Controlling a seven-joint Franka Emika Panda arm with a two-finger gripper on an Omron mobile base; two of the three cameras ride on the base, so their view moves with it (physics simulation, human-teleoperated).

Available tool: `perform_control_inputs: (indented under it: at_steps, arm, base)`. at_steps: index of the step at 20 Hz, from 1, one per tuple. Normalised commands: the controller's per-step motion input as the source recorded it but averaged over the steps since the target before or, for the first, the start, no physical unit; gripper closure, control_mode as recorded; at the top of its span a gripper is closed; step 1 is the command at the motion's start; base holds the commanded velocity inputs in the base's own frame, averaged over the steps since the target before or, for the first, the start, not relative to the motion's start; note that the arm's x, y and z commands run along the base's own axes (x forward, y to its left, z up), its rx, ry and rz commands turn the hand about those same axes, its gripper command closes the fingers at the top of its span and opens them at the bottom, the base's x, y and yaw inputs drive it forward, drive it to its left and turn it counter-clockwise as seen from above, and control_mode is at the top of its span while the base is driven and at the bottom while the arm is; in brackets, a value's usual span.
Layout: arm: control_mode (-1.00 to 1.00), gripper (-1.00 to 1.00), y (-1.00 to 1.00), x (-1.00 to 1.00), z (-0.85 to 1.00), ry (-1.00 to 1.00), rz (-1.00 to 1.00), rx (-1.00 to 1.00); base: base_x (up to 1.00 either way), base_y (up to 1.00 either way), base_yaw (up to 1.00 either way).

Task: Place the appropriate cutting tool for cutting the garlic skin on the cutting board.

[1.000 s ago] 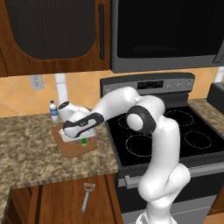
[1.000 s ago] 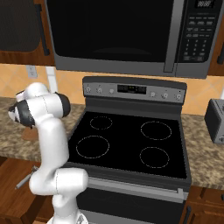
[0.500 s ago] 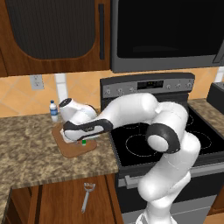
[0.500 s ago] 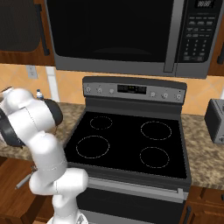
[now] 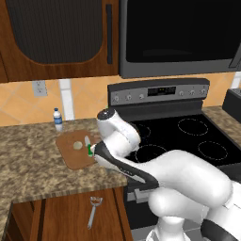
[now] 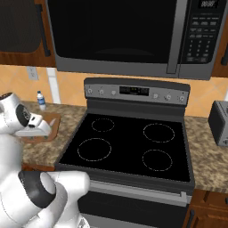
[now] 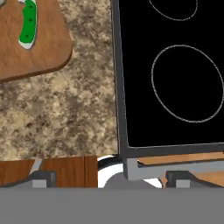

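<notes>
- cutting board (image 5: 70, 157): right edge hidden behind the arm in the left base view; cut by top and left edges in the hand view.
- knife (image 7: 27, 26): blade cut off at top edge in the hand view; handle partly behind the arm in the left base view.
- fingers: both visible at the bottom edge in the hand view, set wide apart.
- bottle (image 6: 41, 99): label too small to read.

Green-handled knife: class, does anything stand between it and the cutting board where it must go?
Nothing does. The green-handled knife already lies flat on the cutting board, beside the garlic and apart from it.
</notes>
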Motion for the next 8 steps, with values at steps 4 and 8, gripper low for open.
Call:
perform_control_inputs:
  at_steps: [4,8]
  arm:
    - [-1.0,-1.0,-0.87,-0.93,0.62,-0.03,0.18,0.12]
    - [-1.0,-1.0,-0.74,-0.84,0.81,-0.06,0.14,0.11]
  base:
    - [0.0,0.0,0.0]
    - [0.0,0.0,0.0]
